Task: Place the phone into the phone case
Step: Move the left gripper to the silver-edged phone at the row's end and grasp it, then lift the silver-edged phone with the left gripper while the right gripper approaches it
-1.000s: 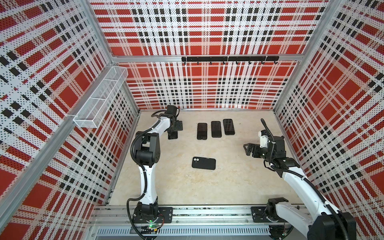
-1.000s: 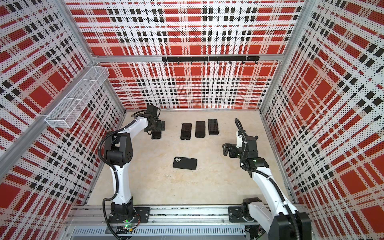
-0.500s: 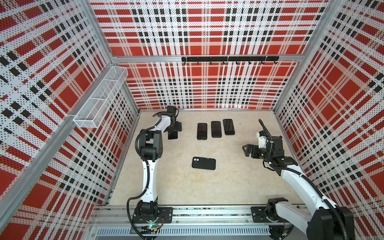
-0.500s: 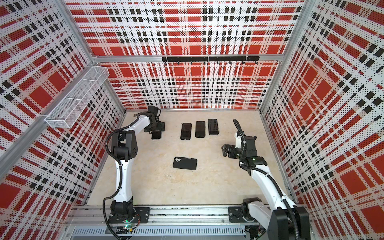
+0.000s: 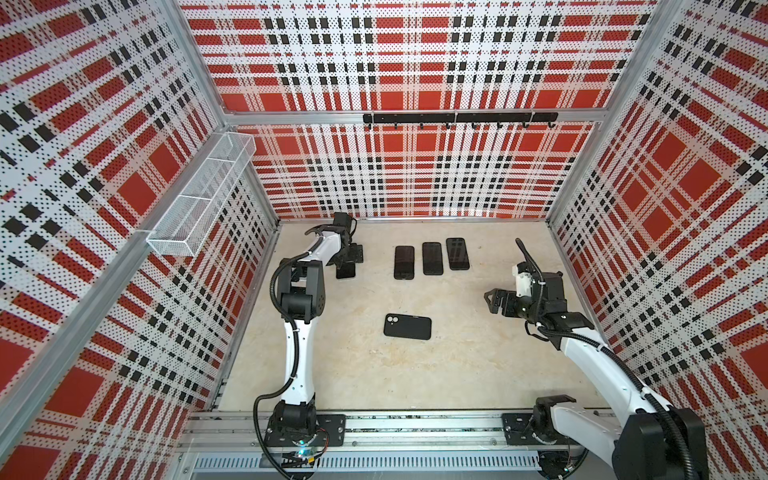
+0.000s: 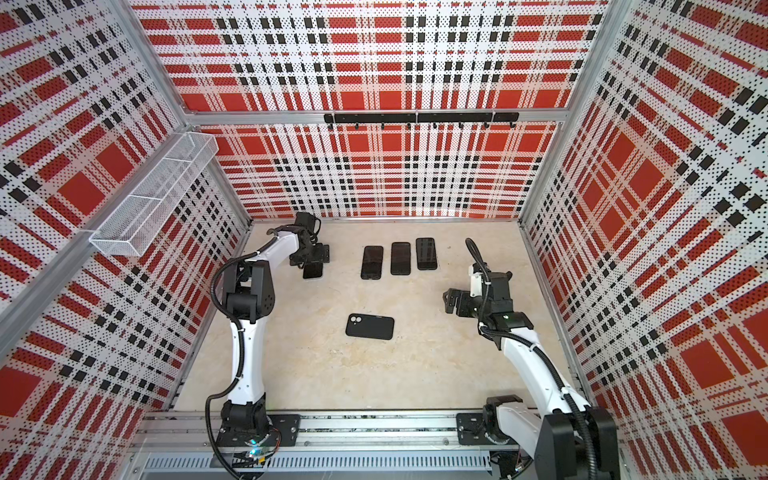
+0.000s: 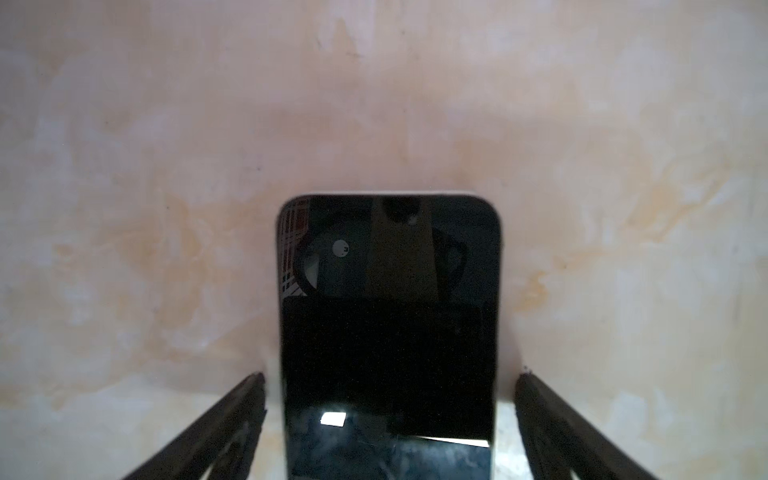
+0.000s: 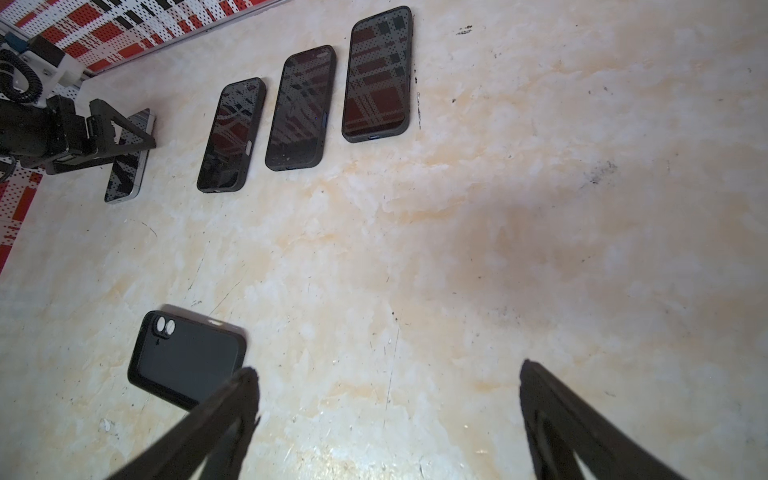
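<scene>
A bare phone (image 5: pixel 345 271) (image 6: pixel 312 271) lies screen up at the far left of the table. My left gripper (image 5: pixel 351 257) (image 6: pixel 318 255) is down over it. In the left wrist view the phone (image 7: pixel 388 316) runs between the fingers of the left gripper (image 7: pixel 389 376), which is open, with a thin gap on each side. The phone case (image 5: pixel 407 327) (image 6: pixel 370 327) (image 8: pixel 187 361) is black and lies flat at mid-table, camera cut-out at its left end. My right gripper (image 5: pixel 492 301) (image 6: pixel 449 301) (image 8: pixel 388 370) hovers open and empty to the right of the case.
A row of three dark phones in cases (image 5: pixel 432 258) (image 6: pixel 400 258) (image 8: pixel 301 108) lies at the back centre. A wire basket (image 5: pixel 199 199) hangs on the left wall and a black hook rail (image 5: pixel 459 118) on the back wall. Plaid walls enclose the table.
The left arm's elbow has swung up and a little to the right while its gripper stays over the bare phone. The right arm has barely moved.
</scene>
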You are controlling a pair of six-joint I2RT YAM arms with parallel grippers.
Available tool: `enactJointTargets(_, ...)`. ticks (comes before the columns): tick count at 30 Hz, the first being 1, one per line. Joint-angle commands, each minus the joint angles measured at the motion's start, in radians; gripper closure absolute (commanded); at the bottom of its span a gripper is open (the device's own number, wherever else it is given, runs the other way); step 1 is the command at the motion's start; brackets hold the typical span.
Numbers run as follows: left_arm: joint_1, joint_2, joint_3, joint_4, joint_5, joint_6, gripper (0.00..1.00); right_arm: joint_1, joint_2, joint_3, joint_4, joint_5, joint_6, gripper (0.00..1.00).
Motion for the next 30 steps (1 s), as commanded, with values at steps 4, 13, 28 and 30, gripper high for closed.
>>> enactJointTargets(4,0.002,0.025,-0.039,-0.072,0.008,0.001,0.15,-0.002,0.003,-0.007,0.017,0.007,-0.010,0.00)
enactJointTargets(13,-0.011,-0.020,-0.021,-0.096,-0.002,-0.003,0.22,-0.002,0.012,-0.018,0.034,0.008,-0.008,0.00)
enactJointTargets(28,-0.074,-0.168,-0.110,-0.072,0.047,-0.040,0.24,-0.002,0.019,-0.024,0.048,-0.013,-0.011,0.00)
enactJointTargets(30,-0.082,-0.215,-0.168,-0.053,0.065,-0.048,0.24,-0.002,0.026,-0.025,0.059,-0.031,-0.009,0.00)
